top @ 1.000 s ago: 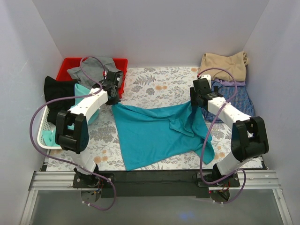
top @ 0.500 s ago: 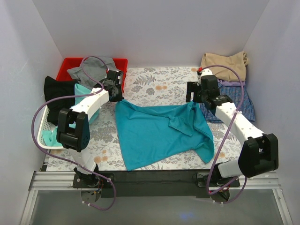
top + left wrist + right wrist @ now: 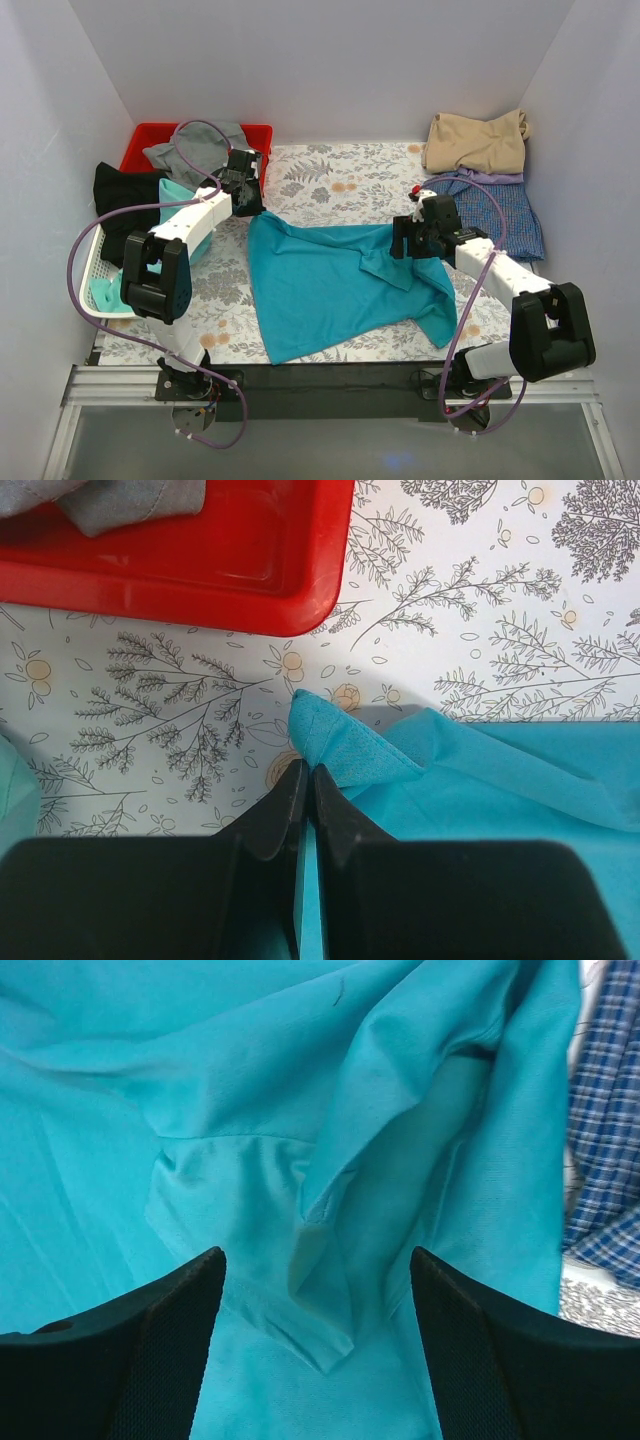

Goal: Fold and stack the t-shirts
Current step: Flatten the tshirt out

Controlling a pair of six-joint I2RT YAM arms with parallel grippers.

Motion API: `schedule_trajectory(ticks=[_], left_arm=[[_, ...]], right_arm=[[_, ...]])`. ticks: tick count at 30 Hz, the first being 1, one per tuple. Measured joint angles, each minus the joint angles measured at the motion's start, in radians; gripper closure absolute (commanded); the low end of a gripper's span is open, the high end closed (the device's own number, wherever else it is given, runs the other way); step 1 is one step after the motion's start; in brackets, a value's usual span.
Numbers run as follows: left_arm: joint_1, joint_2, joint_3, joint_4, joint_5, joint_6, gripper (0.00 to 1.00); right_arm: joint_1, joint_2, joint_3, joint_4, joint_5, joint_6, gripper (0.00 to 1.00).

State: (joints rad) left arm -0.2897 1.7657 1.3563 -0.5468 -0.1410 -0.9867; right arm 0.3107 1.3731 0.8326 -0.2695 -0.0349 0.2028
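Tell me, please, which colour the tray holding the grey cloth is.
The tray is plain red, clearest in the left wrist view.

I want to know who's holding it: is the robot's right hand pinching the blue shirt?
No, the right gripper has its fingers wide apart over the blue shirt, pinching nothing.

Plain white walls (image 3: 320,60), floral-print tabletop (image 3: 340,185), aluminium rail (image 3: 110,388) at near edge

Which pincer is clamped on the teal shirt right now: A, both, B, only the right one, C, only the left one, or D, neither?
C: the left pincer is closed on a corner of the teal shirt, while the right pincer is spread open over the cloth.
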Motion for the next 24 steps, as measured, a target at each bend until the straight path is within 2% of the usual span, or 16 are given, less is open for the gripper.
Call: schedule_trajectory(ticks=[4, 7, 8, 10, 11, 14, 16, 17, 24], left_arm=[[0.000, 0.000, -0.003, 0.002, 0.000, 0.001, 1.00], [0.000, 0.000, -0.007, 0.002, 0.000, 0.004, 1.00], [0.000, 0.000, -0.007, 0.002, 0.000, 0.004, 1.00], [0.000, 0.002, -0.007, 0.002, -0.001, 0.004, 1.00], [0.000, 0.003, -0.007, 0.002, -0.001, 0.004, 1.00], [0.000, 0.004, -0.011, 0.004, 0.000, 0.004, 1.00], [0.000, 0.004, -0.016, 0.006, 0.000, 0.004, 1.00], [0.000, 0.005, -0.018, 0.007, 0.001, 0.004, 1.00], [0.000, 0.005, -0.026, 0.009, 0.003, 0.007, 1.00]], right_arm=[[0.000, -0.004, -0.034, 0.011, -0.040, -0.003, 0.27], [0.000, -0.002, -0.047, 0.020, -0.061, -0.006, 0.36], [0.000, 0.000, -0.048, 0.026, -0.066, -0.008, 0.50], [0.000, 0.011, -0.049, 0.047, -0.078, -0.015, 0.62], [0.000, 0.020, -0.051, 0.058, -0.084, -0.016, 0.76], [0.000, 0.037, -0.064, 0.084, -0.087, -0.016, 0.78], [0.000, 0.051, -0.066, 0.092, -0.084, -0.023, 0.94], [0.000, 0.059, -0.066, 0.099, -0.080, -0.027, 0.99], [0.000, 0.055, -0.066, 0.111, -0.061, -0.027, 0.99]])
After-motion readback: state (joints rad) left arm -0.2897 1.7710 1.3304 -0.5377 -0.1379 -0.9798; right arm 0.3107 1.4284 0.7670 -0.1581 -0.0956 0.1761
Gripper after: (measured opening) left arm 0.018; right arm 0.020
